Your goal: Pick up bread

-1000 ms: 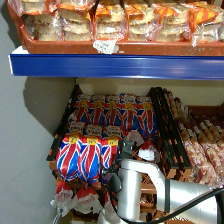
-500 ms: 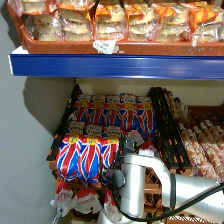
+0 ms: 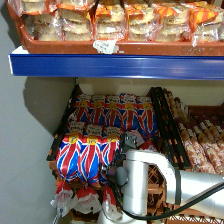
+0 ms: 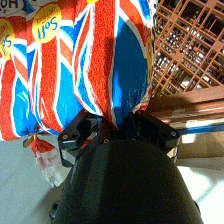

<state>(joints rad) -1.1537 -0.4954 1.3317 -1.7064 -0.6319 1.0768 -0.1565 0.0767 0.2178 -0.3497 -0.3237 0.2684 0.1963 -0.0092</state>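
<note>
**Bread gripped at the crate front**

Trays fill both shelves. On the upper one, above a blue shelf edge [image 3: 120, 66], a brown tray [image 3: 65, 47] holds pale buns [image 3: 110, 20] in clear packs with orange tops, set side by side across the whole width. A white label [image 3: 106, 46] hangs on the tray's front wall.

Below, a dark crate [image 3: 64, 125] holds Union Jack loaves in two rows. The back row [image 3: 117, 112] stands upright against the rear, yellow bands on top. In the front row, toward the middle of the crate's front, is the bread [image 3: 87, 157], its flag print facing out. To the right, past a dark divider [image 3: 162, 125], long brown speckled loaves [image 3: 202, 145] lie in the next crate. A brown lattice crate floor [image 4: 190, 45] shows beside the bread in the wrist view.

The right gripper [image 3: 122, 160] sits just at the bread's right end, its white arm reaching up from below. In the wrist view the gripper [image 4: 117, 127] has its two black fingers [image 4: 80, 132] closed in on the bread [image 4: 100, 65], pinching a narrow fold of the glossy bag between them. The bag bulges out wide beyond the pinch. Round yellow "Soft" marks [image 4: 47, 22] show on the neighbouring bags.
</note>
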